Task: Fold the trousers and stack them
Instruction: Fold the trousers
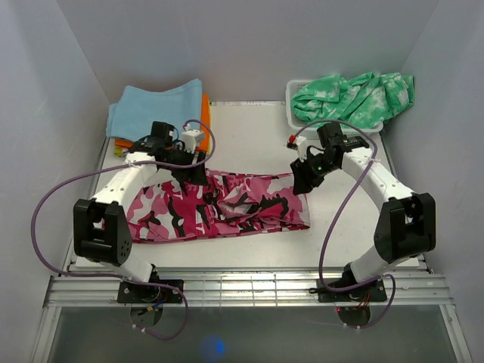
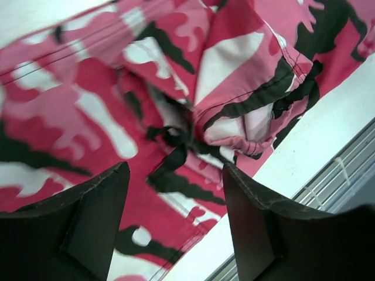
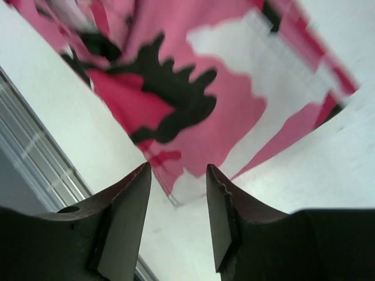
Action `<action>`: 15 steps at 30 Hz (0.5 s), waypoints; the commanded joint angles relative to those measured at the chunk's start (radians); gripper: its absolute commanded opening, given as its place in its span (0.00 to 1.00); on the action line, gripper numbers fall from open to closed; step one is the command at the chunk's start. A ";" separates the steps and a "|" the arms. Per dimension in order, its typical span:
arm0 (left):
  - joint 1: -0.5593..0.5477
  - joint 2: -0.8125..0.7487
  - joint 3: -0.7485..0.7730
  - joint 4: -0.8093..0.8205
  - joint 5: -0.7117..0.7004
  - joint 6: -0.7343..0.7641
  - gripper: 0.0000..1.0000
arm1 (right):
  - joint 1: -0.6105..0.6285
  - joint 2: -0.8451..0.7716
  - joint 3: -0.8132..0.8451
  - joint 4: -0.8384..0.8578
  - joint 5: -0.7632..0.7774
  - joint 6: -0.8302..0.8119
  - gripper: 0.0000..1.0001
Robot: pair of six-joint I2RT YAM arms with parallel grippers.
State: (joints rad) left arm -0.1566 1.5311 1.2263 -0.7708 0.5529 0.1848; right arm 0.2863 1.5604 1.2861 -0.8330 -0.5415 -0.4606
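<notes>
The pink camouflage trousers [image 1: 227, 206] lie in a long band across the middle of the table, bunched and wrinkled near the centre. My left gripper [image 1: 190, 172] hovers over the band's far edge left of centre, open and empty; in its wrist view the trousers [image 2: 88, 123] fill the frame between the fingers [image 2: 258, 222]. My right gripper [image 1: 302, 181] is open and empty just above the band's right end; in its wrist view a corner of the trousers [image 3: 193, 134] lies between the open jaws.
A stack of folded light blue [image 1: 155, 106] and orange clothes sits at the back left. A white bin [image 1: 292, 97] with a green-and-white tie-dye garment [image 1: 355, 94] stands at the back right. A metal rail [image 1: 249, 287] runs along the near edge.
</notes>
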 commanded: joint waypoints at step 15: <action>-0.307 0.351 0.214 0.116 -0.223 -0.016 0.70 | 0.010 0.084 -0.295 0.090 0.159 0.000 0.39</action>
State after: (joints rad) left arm -0.4831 1.8271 1.3788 -0.6582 0.4007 0.1982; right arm 0.2951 1.6142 1.0008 -0.7776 -0.4099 -0.5041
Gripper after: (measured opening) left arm 0.713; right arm 0.394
